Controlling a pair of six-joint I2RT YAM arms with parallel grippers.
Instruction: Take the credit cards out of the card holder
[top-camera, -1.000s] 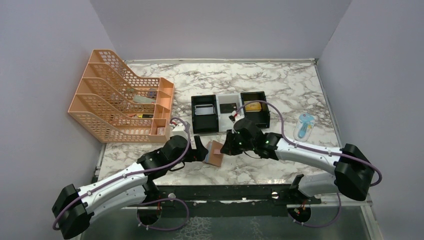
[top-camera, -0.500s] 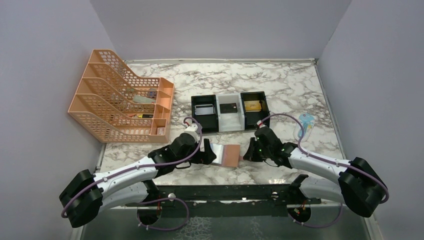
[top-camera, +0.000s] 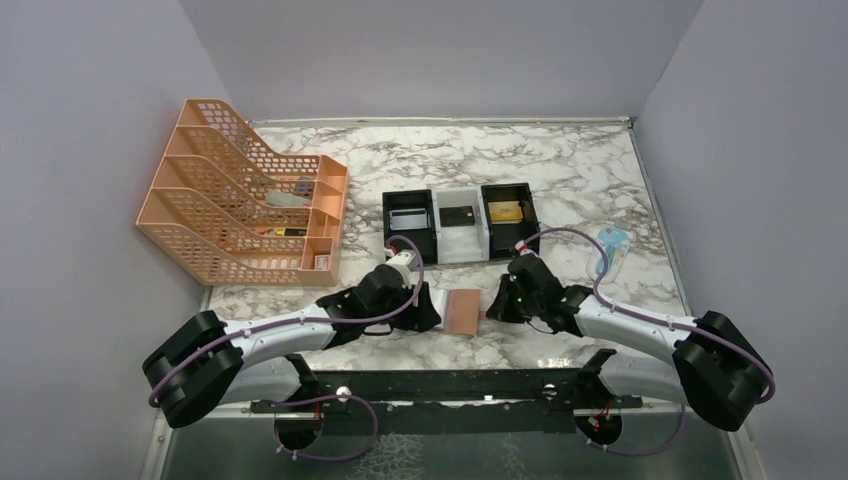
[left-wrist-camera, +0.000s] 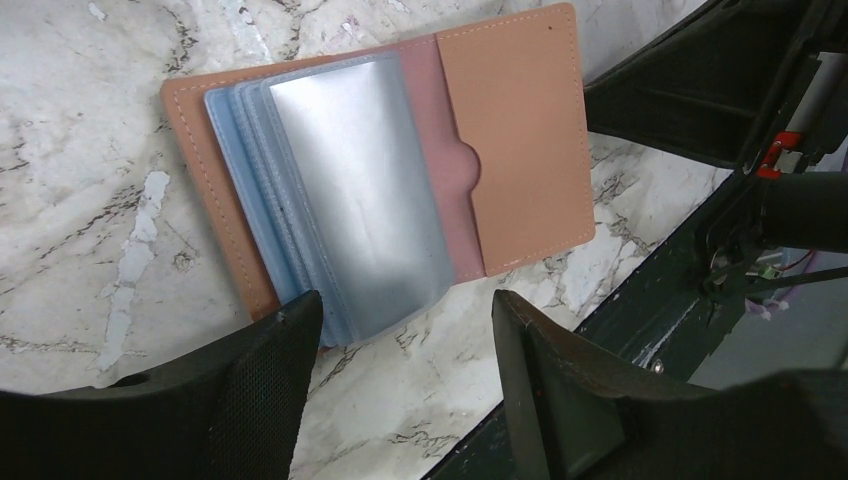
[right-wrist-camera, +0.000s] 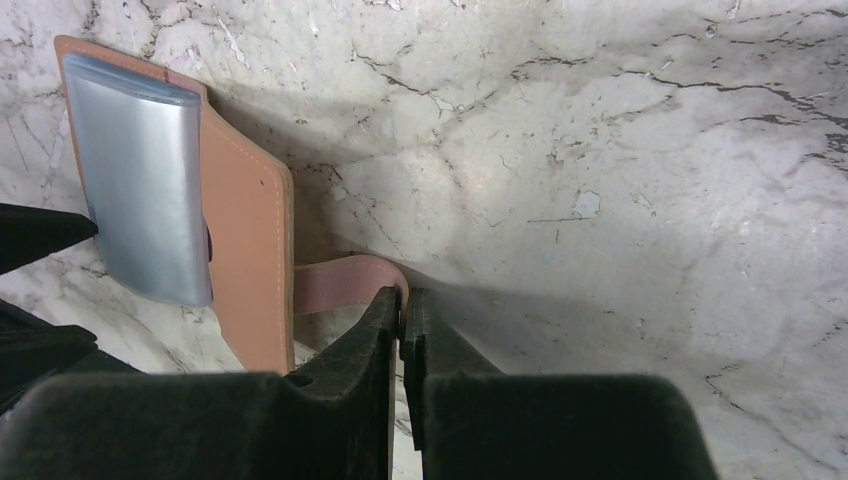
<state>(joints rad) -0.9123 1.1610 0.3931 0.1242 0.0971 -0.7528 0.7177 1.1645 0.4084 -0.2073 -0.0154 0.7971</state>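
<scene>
The tan-brown card holder lies open and flat on the marble near the front edge. In the left wrist view the card holder shows a stack of light-blue sleeves, the top one greyish-silver; I cannot tell whether credit cards are inside. My left gripper is open and empty, its jaws low at the sleeves' near edge. My right gripper is shut on the holder's strap, pinching its end. A black card and a silver card lie in the tray.
The black-and-white three-compartment tray stands behind the holder, with a gold card in its right bay. An orange mesh file rack is at the back left. A blue-white object lies at the right. A black rail runs along the front edge.
One second ago the holder was up between both grippers; now it lies open and flat. The right gripper drew right with the strap. The left gripper has moved right, to the sleeves.
</scene>
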